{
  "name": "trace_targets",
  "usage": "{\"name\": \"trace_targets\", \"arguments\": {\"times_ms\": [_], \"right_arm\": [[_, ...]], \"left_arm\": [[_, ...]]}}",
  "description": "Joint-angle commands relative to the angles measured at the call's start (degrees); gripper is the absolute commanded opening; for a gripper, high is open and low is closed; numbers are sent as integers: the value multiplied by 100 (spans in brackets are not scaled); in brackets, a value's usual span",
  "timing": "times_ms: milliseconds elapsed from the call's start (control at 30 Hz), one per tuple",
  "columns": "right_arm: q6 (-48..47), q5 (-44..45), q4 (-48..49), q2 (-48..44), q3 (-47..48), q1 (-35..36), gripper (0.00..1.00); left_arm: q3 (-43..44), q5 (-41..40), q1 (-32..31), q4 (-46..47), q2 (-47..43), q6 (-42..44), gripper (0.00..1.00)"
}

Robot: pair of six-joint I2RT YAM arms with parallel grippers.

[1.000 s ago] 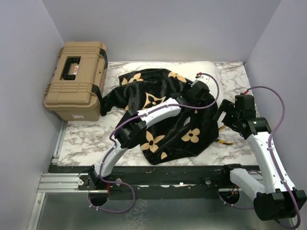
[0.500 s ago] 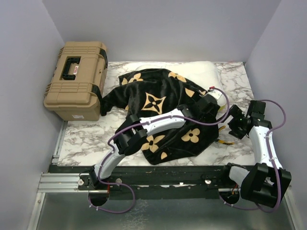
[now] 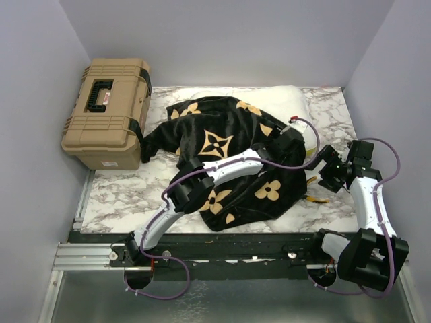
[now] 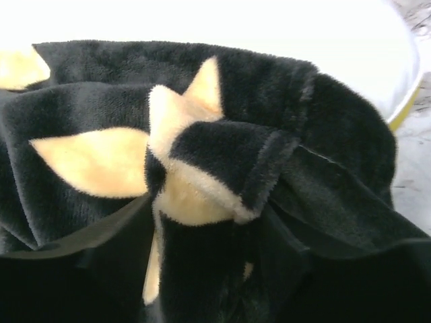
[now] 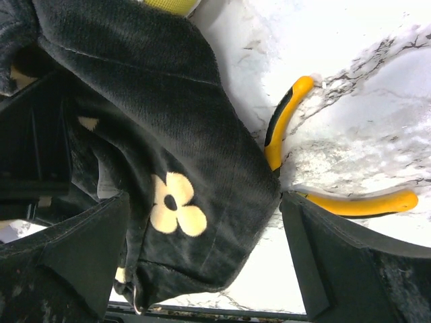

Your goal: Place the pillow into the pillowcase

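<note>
From my overhead view, the pillow (image 3: 283, 101) lies along the far edge of the worktop (image 3: 121, 195), reaching toward the far right corner. Only its far strip shows bare. The rest is under the pillowcase (image 3: 222, 134), which is heaped across the middle of the worktop and spills down close to the near edge.

My left gripper (image 3: 294, 138) is reached out over the right side of that heap, just beside the bare part of the pillow. On the left wrist camera the pillowcase (image 4: 222, 148) fills almost everything, with the pillow (image 4: 269, 20) white along the top and its yellow band at the right. The 2 fingers of the left gripper (image 4: 222, 269) stand apart at the bottom corners with a thick fold of plush bunched between them. I cannot tell whether they are pressing it.

My right gripper (image 3: 328, 171) hangs near the right edge, at the right-hand corner of the pillowcase. On the right wrist camera the right gripper (image 5: 205, 198) has its fingers (image 5: 87, 249) spread wide and holds nothing. Below them are a corner of the pillowcase (image 5: 168, 121) and yellow-handled pliers (image 5: 283, 128), which lie on the marble partly tucked under the fabric.

A tan toolbox (image 3: 108, 111) sits at the far left corner, touching a flap of the pillowcase.
</note>
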Motion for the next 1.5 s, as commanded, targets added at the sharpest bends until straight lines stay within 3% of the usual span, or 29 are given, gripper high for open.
{"name": "trace_targets", "arguments": {"times_ms": [0,100,200,500,700,900,1167,1400,1433,1467], "right_arm": [[-141,-156,20,-44,162,-36,99],[-207,-190,-13,-54,191,-34,99],[-284,-328,-43,-108,241,-32,98],[-427,-1068,56,-86,535,-29,94],[-197,-1007,651,286,679,-23,95],[19,-348,1420,1498,1005,-26,98],[766,-280,2549,3048,1275,-27,98],[1322,-711,3748,3910,1642,-27,90],[1391,-832,3908,3966,1740,-22,87],[1427,-1029,4052,4027,1860,-13,76]], "left_arm": [[211,-135,117,-12,111,-62,49],[237,-253,128,1,11,4,13],[129,-232,125,-5,-285,21,0],[-900,-182,219,-7,-1550,-322,0],[-2076,-234,544,-52,-2722,-919,0],[-2766,-153,708,-256,-3797,-1101,0],[-2483,99,712,-732,-4591,-1016,0],[-2562,396,715,-993,-4862,-982,0],[-2607,373,716,-999,-4894,-1005,0],[-2643,355,712,-1010,-4921,-1022,0]]}}
